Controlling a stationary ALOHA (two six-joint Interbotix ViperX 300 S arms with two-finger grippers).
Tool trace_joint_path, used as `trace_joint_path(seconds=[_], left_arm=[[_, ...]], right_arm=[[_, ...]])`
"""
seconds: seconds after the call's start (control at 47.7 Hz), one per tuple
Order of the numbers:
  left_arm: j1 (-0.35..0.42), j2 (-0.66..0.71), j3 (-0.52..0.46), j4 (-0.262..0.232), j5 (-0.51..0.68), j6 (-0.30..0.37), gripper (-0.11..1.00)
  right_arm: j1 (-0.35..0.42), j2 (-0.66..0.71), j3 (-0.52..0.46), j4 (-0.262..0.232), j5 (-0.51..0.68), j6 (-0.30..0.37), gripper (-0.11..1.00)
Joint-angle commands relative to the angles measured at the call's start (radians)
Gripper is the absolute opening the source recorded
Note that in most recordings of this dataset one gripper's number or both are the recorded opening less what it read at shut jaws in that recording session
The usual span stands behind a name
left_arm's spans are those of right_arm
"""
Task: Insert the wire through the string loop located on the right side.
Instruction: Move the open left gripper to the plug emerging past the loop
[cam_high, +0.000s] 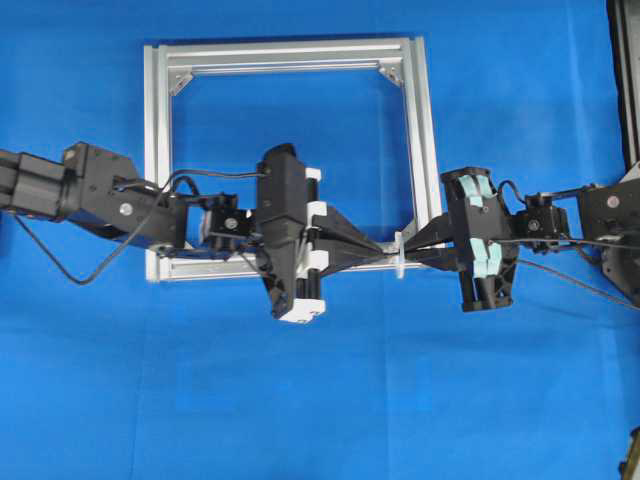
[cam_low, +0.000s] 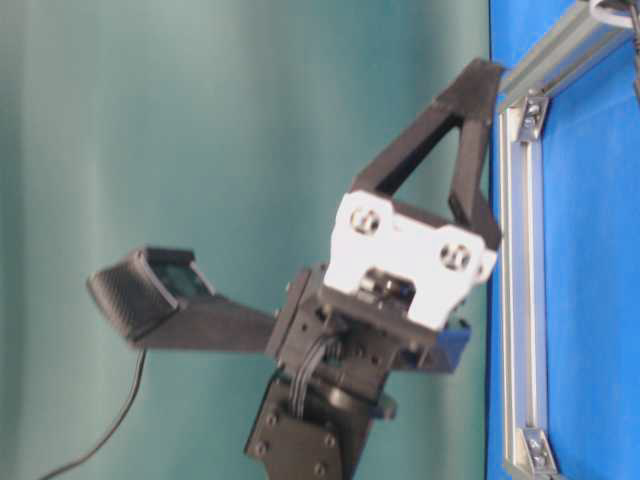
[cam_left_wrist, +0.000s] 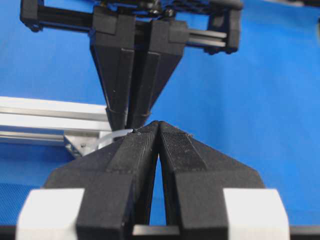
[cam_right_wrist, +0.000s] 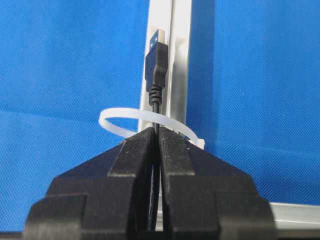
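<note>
Overhead, both grippers, left (cam_high: 385, 248) and right (cam_high: 412, 250), were seen tip to tip at the loop (cam_high: 399, 257); in the right wrist view, right jaws were clamped on the wire (cam_right_wrist: 156, 70), its plug poking on through the loop; left jaws were shut, apparently empty.

Around the frame (cam_high: 425, 130) open blue mat (cam_high: 320, 400) was left on every side. The bottom right corner was crowded: both grippers, left (cam_high: 388, 247) and right (cam_high: 408, 252), were jammed tip to tip at the loop (cam_right_wrist: 145, 117), with the wire (cam_right_wrist: 157, 65) poking through.
</note>
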Motion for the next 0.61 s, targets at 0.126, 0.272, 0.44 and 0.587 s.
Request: trace_joint_path(seconds=[0.126,0.272,0.44,0.587], left_arm=[[0.008,-0.017,-0.02,0.003,0.009,0.005,-0.02],[0.008,-0.02,-0.012,0.008,0.023,0.005,-0.02],[0.011,-0.021,-0.009,0.008,0.032,0.005,-0.02],[0.012,-0.02,-0.012,0.008,0.032,0.005,0.02]], right_arm=[[0.002,-0.008,-0.014,-0.002,-0.009,0.0,-0.03],[0.002,-0.008,-0.014,-0.002,-0.011,0.0,-0.03],[0.002,-0.008,-0.015,-0.002,-0.011,0.0,-0.03],[0.002,-0.008,-0.015,-0.002,-0.011,0.0,-0.03]])
